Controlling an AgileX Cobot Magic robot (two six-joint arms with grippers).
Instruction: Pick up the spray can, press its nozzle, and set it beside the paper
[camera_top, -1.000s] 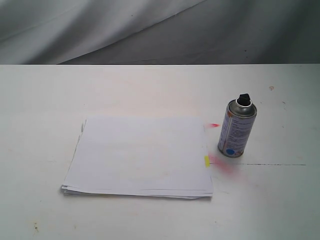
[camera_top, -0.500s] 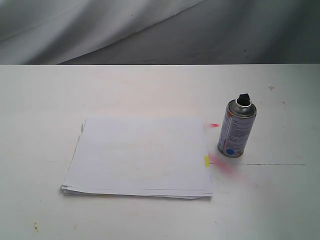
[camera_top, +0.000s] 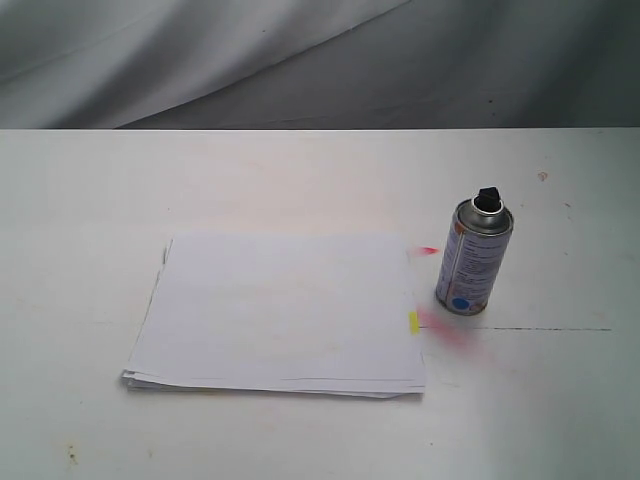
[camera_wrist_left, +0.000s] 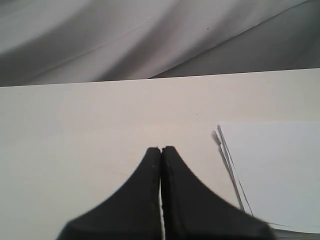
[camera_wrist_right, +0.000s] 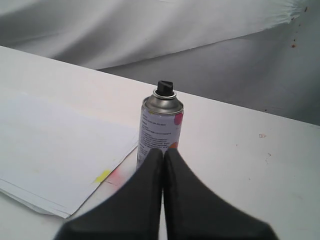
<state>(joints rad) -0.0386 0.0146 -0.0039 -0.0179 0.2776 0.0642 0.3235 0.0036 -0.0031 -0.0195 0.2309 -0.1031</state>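
Left claw (camera_wrist_left: 161, 150): hovers clenched, empty, over bare desk (camera_top: 300, 180) beside the paper's edge.
Paper (camera_top: 280, 310): lies flat, yellow tab (camera_top: 413, 322) on its right edge.
Spray can (camera_top: 473, 262): stands upright, uncapped, just right of the paper, not touching it.
Right claw (camera_wrist_right: 164, 151): clenched, empty, pointing at the can.

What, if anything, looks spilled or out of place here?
Pink stains mark the table between the paper and the upright spray can, like sprayed paint. The paper lies slightly fanned, not squared.
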